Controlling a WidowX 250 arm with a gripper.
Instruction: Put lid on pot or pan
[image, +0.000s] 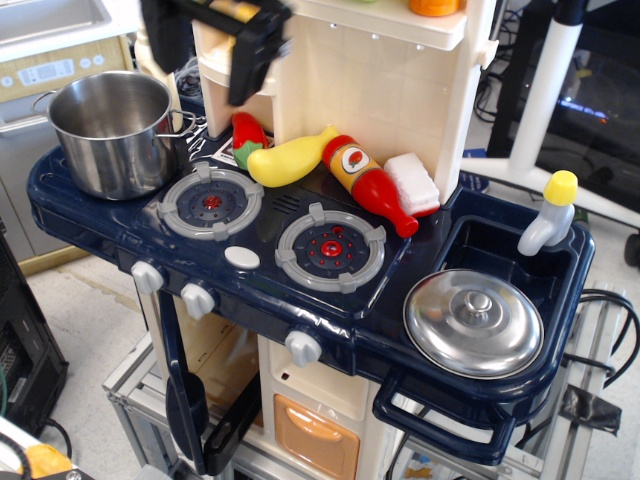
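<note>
While the gripper (210, 55) is held wide and empty, the lid (473, 322) lies far right and below; the rigid, slippery dome should be gripped by its knob (479, 301).

No words or numbers can be read. The red sauce bottle (372, 180), centre of the frame, carries a round picture label without legible letters. The beige panel (48, 70) at upper left has a small label strip, too blurred to read.
</note>
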